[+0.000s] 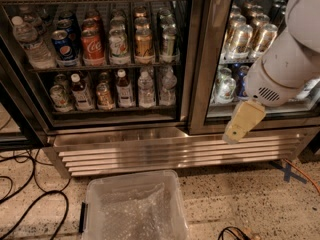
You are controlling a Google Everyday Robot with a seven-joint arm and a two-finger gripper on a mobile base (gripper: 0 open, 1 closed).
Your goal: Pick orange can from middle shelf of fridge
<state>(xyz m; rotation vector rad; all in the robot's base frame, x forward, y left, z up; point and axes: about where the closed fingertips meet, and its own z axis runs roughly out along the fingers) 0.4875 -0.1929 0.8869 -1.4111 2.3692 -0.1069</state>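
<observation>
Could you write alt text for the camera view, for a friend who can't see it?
The robot's gripper hangs low at the right, before the right door of the fridge, well away from the orange can on the middle shelf in the left section. A clear plastic bin sits on the floor below.
</observation>
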